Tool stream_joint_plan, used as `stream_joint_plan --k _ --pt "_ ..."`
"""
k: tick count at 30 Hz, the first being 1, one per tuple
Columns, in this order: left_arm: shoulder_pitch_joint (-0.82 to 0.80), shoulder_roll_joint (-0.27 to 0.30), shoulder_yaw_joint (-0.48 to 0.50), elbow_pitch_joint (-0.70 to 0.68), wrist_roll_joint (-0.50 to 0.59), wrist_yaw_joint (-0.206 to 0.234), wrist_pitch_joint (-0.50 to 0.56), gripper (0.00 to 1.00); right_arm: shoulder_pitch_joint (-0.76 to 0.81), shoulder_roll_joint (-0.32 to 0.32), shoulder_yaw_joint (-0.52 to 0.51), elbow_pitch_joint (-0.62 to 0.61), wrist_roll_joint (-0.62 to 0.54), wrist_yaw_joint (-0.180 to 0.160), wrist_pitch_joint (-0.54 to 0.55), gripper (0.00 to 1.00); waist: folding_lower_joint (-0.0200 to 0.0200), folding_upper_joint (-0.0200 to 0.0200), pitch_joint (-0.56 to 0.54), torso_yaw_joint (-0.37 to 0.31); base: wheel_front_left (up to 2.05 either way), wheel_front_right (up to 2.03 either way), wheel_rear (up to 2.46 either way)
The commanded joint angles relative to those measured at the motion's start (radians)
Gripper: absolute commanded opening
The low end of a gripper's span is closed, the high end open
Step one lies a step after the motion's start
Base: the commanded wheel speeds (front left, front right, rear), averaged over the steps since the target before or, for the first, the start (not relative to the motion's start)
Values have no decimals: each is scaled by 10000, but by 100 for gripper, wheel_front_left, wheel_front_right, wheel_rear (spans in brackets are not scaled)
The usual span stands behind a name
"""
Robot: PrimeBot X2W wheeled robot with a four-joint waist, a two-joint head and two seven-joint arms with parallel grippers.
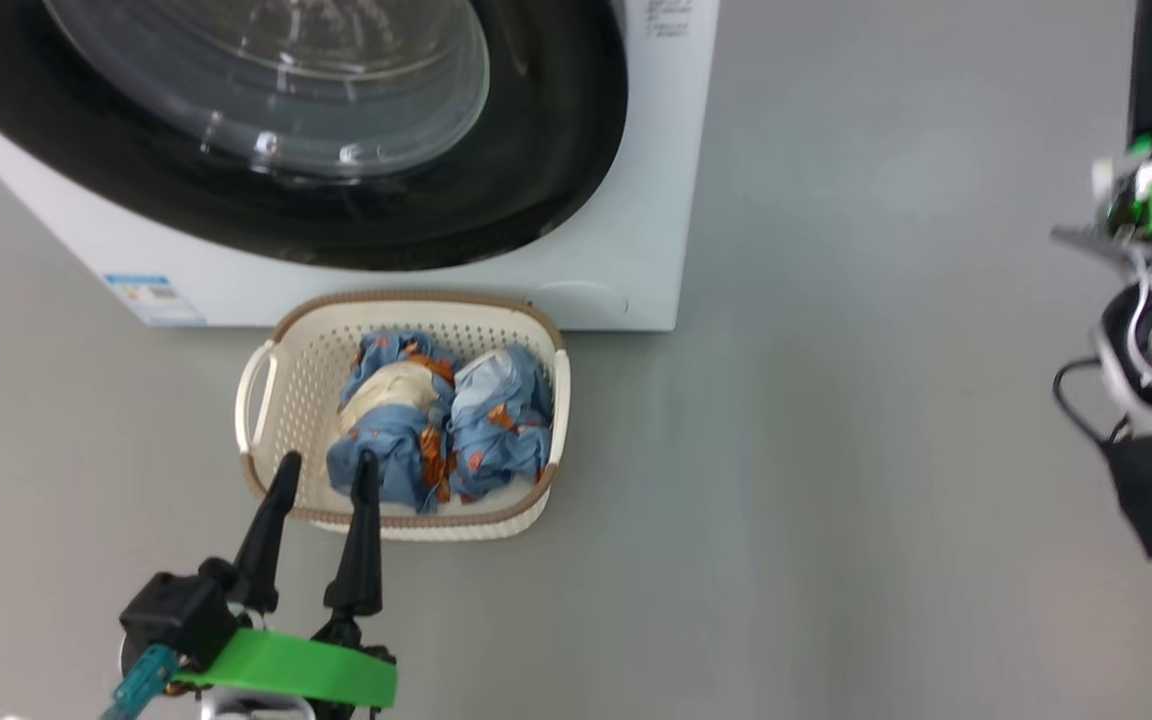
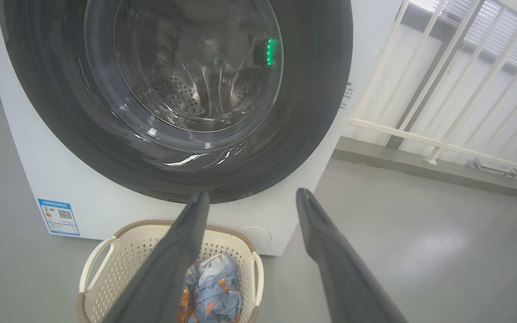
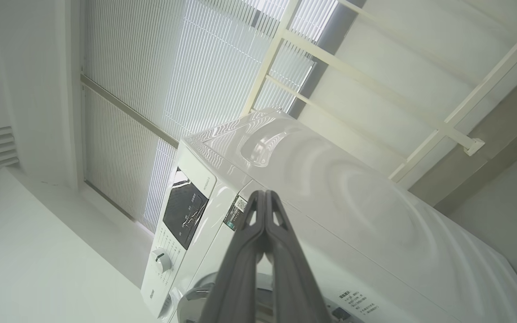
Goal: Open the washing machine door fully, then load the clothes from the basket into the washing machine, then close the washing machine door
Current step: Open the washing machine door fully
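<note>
**Desk:** How were your arms sitting?

**Me:** My left claw (image 1: 327, 460) was low at the lower left of the head view. Its two dark fingers pointed up and forward, spread wide with nothing between them. My right claw (image 3: 265, 194) was raised high on the right. Its fingers were pressed together tip to tip and gripped nothing. Its wrist camera looked up past them at the control panel (image 3: 184, 208).

**Desk:** And the laundry?

**Me:** The basket (image 1: 406, 297) stood on the grey floor (image 1: 836, 450), right against the foot of the washing machine (image 1: 651, 200) and below the door (image 1: 546, 150). The clothes (image 1: 441, 420) lay inside it as two blue bundles, side by side. My left fingertips hung over the basket's near rim, just short of the left bundle. I couldn't tell whether they touched anything. The right claw was well apart from the basket, off to its right.

**Desk:** The door?

**Me:** It sat flush in the machine's front. From the left wrist it filled the view above my open fingers, and the steel drum (image 2: 186, 89) showed through the glass.
</note>
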Motion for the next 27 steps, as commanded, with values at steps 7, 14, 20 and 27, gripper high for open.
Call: stream_joint_plan --k 7,14,20,27 --pt "-884 -17 10 -421 -240 6 -107 100 -1689 -554 473 -296 1323 58 1414 0 0 0 1200 721 0 0 0" --pt "-1230 -60 -193 -398 -404 6 -107 100 -2632 -723 692 302 1856 58 3152 0 0 0 1692 1141 0 0 0" --pt "-1468 -70 -374 -456 -819 6 -107 100 -3543 -765 979 1348 2026 58 4960 0 0 0 2093 1528 0 0 0" --pt "-1693 -72 -598 -556 -1176 6 -107 100 -4660 -491 1340 2337 2033 58 6493 0 0 0 2555 1857 0 0 0"
